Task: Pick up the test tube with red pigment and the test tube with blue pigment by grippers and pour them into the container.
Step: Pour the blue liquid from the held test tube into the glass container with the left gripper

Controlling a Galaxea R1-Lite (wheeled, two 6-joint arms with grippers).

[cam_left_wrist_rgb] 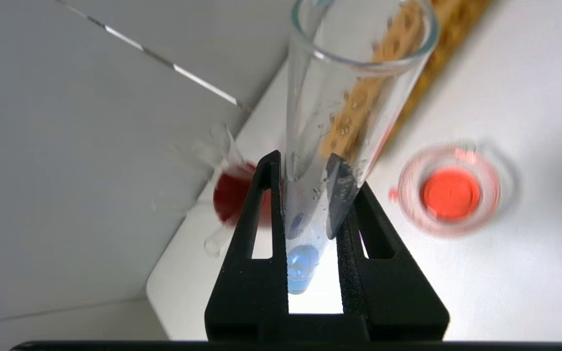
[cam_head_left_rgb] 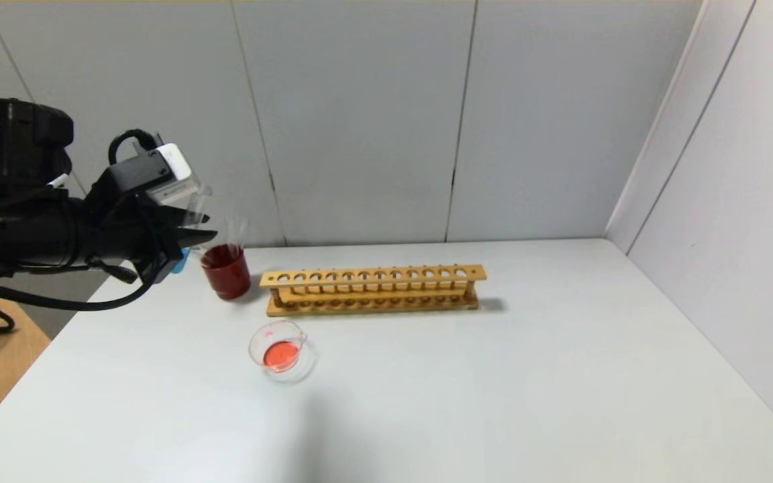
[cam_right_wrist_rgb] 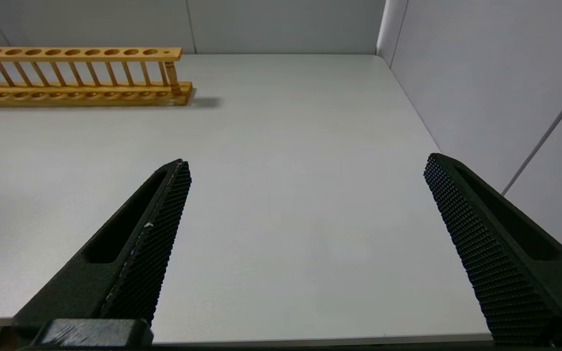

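We hold the slim clear glass test tube with blue pigment [cam_left_wrist_rgb: 327, 146], light, slick and fragile, low on its wall in the closed left end effector [cam_left_wrist_rgb: 305, 168], left of the shallow glass container [cam_head_left_rgb: 280, 351]; the right end effector [cam_right_wrist_rgb: 305, 168] gapes empty above the counter [cam_right_wrist_rgb: 281, 195].

One rack [cam_head_left_rgb: 373, 290] (two cups [cam_head_left_rgb: 226, 270])

Left gripper [cam_head_left_rgb: 202, 227] raised at far left, arm roughly level, fingers [cam_left_wrist_rgb: 261, 204] pointing right and clamped on the test tube with blue pigment [cam_left_wrist_rgb: 310, 195], which sits between them. Right gripper [cam_right_wrist_rgb: 305, 204] low, fingers spread wide, nothing between them.
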